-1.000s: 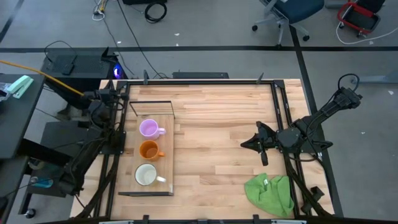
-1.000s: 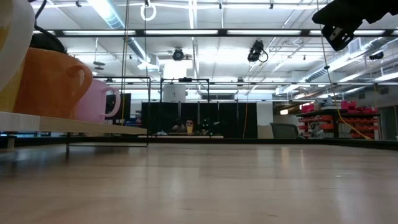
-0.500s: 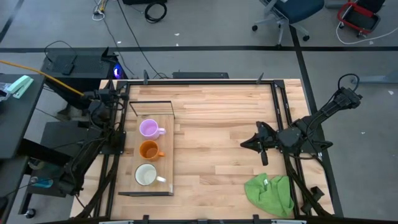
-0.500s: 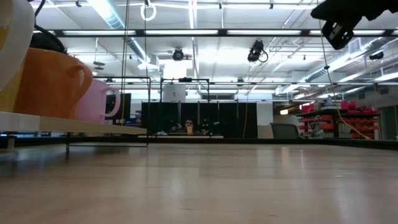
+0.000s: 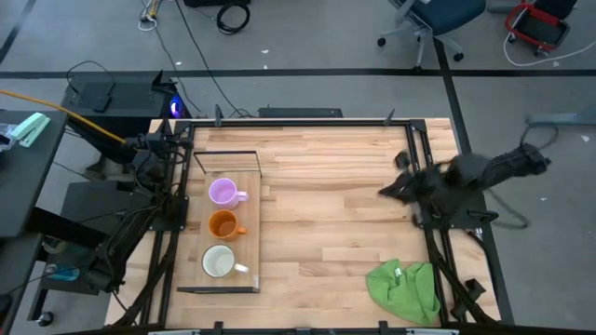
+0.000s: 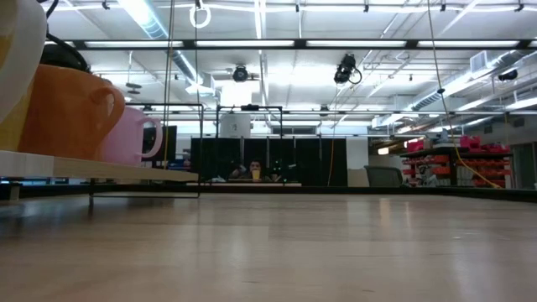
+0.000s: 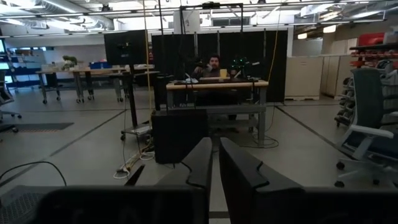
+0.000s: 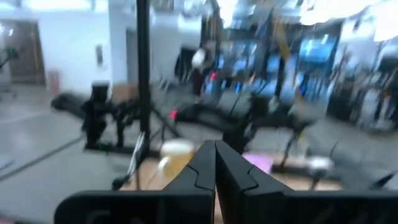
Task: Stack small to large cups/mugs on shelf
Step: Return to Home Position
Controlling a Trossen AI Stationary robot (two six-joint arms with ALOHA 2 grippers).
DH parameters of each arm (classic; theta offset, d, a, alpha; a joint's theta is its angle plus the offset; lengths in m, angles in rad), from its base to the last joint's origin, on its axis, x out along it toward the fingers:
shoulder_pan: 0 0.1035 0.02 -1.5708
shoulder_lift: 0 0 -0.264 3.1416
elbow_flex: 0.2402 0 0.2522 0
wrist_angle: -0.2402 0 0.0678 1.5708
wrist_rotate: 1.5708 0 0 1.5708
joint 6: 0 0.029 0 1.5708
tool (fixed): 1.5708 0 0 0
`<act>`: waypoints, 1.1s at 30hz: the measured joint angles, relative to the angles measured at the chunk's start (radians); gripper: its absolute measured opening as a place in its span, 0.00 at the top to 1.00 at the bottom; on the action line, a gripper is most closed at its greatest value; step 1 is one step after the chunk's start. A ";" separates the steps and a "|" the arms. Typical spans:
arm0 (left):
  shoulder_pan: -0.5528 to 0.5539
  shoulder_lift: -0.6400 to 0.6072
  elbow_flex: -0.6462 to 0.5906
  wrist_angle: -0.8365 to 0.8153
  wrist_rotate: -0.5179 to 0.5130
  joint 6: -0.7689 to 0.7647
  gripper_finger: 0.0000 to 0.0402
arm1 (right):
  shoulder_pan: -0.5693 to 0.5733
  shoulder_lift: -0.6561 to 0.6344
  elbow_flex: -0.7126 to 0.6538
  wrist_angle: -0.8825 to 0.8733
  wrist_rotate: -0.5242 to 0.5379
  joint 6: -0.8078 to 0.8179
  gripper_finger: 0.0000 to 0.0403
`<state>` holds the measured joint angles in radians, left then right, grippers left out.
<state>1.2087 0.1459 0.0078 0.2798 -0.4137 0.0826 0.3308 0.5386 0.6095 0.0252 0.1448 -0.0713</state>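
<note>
Three mugs stand in a row on the light-wood shelf [image 5: 244, 244] at the table's left: the light purple mug [image 5: 222, 192] farthest, the orange mug [image 5: 222, 224] in the middle, the white mug [image 5: 218, 261] nearest. Each rests on its base, apart from the others. They also show in the low view: purple [image 6: 130, 134], orange [image 6: 67, 113], white [image 6: 17, 67]. My right gripper [image 5: 385, 192] is shut and empty above the table's right half, blurred. My left gripper [image 7: 215, 160] is shut and empty, parked at the table's far left corner, facing the room.
A crumpled green cloth [image 5: 405, 289] lies at the table's near right corner. The shelf's black wire frame [image 5: 223, 154] stands up at its far end. Bare tabletop [image 5: 317, 214] lies between the shelf and my right arm. A person sits far off in the room [image 7: 213, 64].
My right gripper has risen and swung toward the table's far edge, drawing back to the right; it has left the low view at the top. The mugs and the shelf have stayed put.
</note>
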 joint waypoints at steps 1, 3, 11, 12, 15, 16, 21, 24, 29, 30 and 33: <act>0.000 0.000 0.000 0.000 0.000 0.000 0.91 | -0.038 -0.051 0.006 -0.023 -0.026 -0.013 0.98; 0.000 0.000 0.000 0.000 0.000 0.000 0.92 | -0.111 -0.161 0.013 -0.073 -0.036 -0.034 0.98; 0.000 0.000 0.000 0.000 0.000 -0.001 0.91 | -0.268 -0.412 0.009 -0.174 -0.039 -0.002 0.98; 0.000 0.000 0.000 0.000 0.000 -0.001 0.91 | -0.274 -0.419 0.009 -0.191 -0.033 0.000 0.98; 0.000 0.000 0.000 0.000 0.000 -0.001 0.90 | -0.285 -0.421 -0.007 -0.217 -0.015 0.001 0.98; 0.000 0.000 0.000 0.000 0.000 -0.001 0.90 | -0.286 -0.421 -0.024 -0.213 -0.014 0.002 0.98; 0.000 0.000 0.000 0.000 0.000 -0.001 0.91 | -0.286 -0.438 -0.176 -0.143 0.027 0.055 0.98; 0.000 0.000 0.000 0.000 0.000 -0.001 0.92 | -0.286 -0.457 -0.285 0.047 -0.003 0.081 0.98; 0.000 0.000 0.000 0.000 0.000 -0.001 0.92 | -0.285 -0.454 -0.442 0.201 -0.026 0.150 0.98; 0.000 0.000 0.000 0.000 0.000 -0.001 0.91 | -0.285 -0.456 -0.464 0.228 -0.026 0.156 0.98; 0.000 0.000 0.000 0.000 0.000 -0.001 0.90 | -0.285 -0.455 -0.520 0.301 -0.027 0.179 0.97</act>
<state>1.2087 0.1459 0.0074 0.2794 -0.4137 0.0812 0.0456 0.0832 0.0892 0.3266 0.1182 0.1080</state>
